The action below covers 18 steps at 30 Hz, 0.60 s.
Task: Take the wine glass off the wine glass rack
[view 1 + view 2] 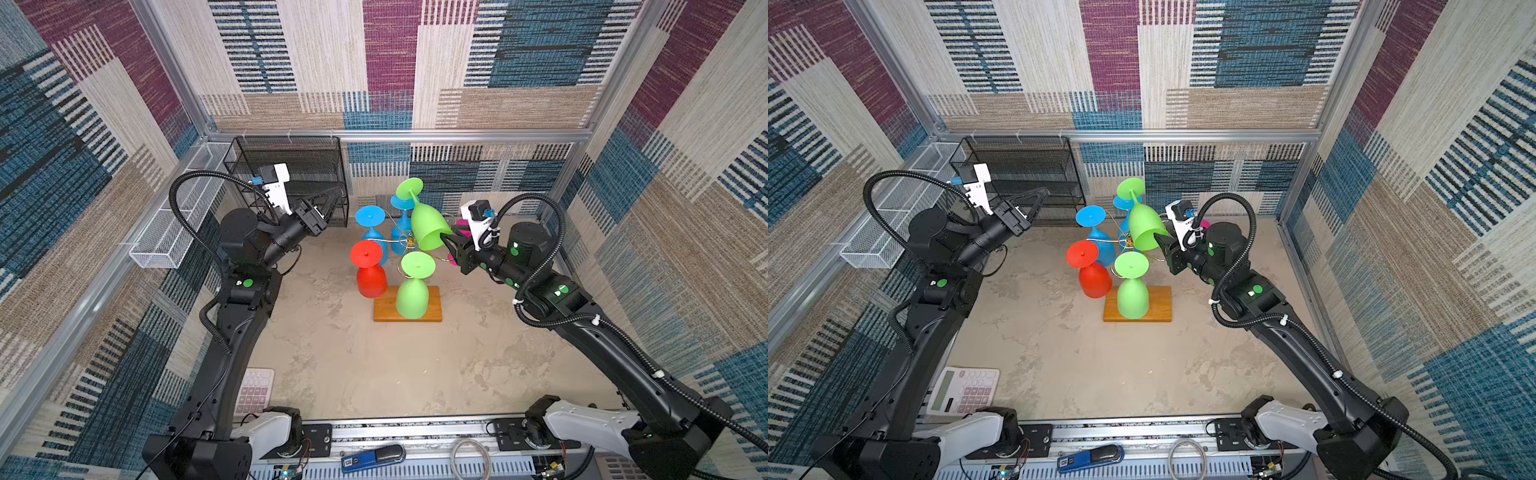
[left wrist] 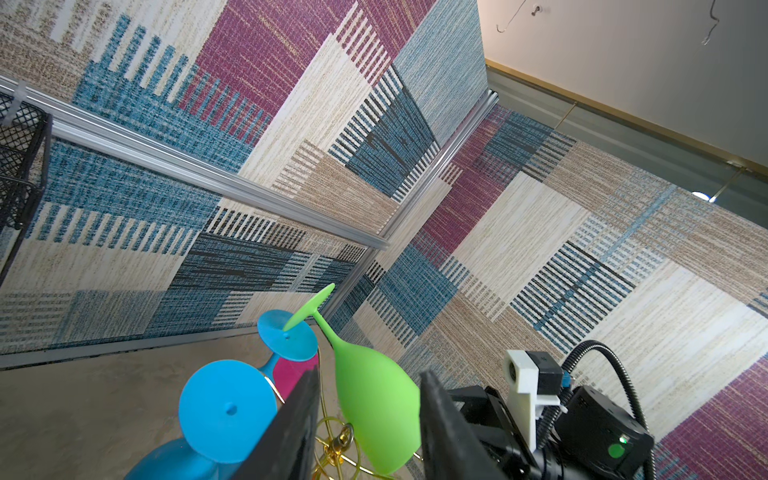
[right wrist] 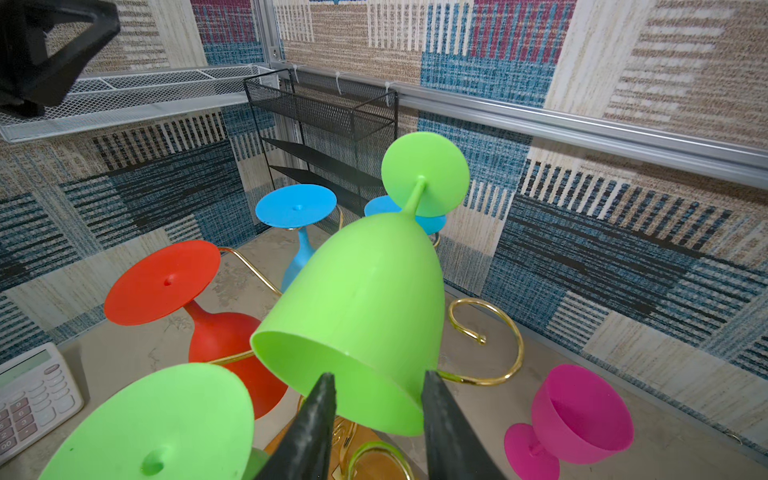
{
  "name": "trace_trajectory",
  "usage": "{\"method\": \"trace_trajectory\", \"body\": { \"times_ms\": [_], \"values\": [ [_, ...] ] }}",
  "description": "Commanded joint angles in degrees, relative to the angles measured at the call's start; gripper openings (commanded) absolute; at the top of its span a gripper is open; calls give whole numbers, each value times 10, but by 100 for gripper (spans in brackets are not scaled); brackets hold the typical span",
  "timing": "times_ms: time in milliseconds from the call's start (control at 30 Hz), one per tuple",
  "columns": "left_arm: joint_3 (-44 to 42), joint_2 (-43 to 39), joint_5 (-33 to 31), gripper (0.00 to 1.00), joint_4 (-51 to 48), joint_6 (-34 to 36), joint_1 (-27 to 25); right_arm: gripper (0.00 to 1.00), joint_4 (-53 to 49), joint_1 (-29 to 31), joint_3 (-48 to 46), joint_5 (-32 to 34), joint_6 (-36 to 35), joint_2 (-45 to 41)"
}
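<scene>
- The green wine glass (image 1: 430,226) sits at centre frame in both top views. It is tilted, foot up and mouth toward the lower right, just above the wine glass rack (image 1: 434,307). Its foot looks clear of the gold wire.
- In the right wrist view, one scroll arm (image 3: 473,379) curls empty at right of centre.
- My right gripper (image 3: 378,374) is open around the rim of this glass, one finger inside the mouth and one outside.
- My left gripper (image 1: 334,195) sits left of the rack, jaws parted, holding nothing.
- I judge the lift not yet begun. A rim pinch lets the bowl pivot, so I would squeeze steadily. I would draw the glass slowly toward the lower right, keeping its foot clear of the blue foot behind it and its bowl off the rack's centre stem.
- Count: six glasses.
  - Four hang on the rack: two blue glasses (image 1: 370,218), one red glass (image 1: 370,278) and one hanging green glass (image 1: 413,297).
  - One is between my open right jaws.
  - One pink glass (image 3: 582,415) stands on the table.
- Also one rack and two arms.
</scene>
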Motion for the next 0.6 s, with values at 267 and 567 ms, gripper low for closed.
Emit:
{"method": "trace_trajectory", "body": {
  "times_ms": [267,567],
  "values": [
    [-1,0,1,43,26,-1,3,28,32,1,4,-13,-13,8],
    [-1,-3,3,43,29,-7,5,19,31,1,3,-15,-23,9]
  ]
}}
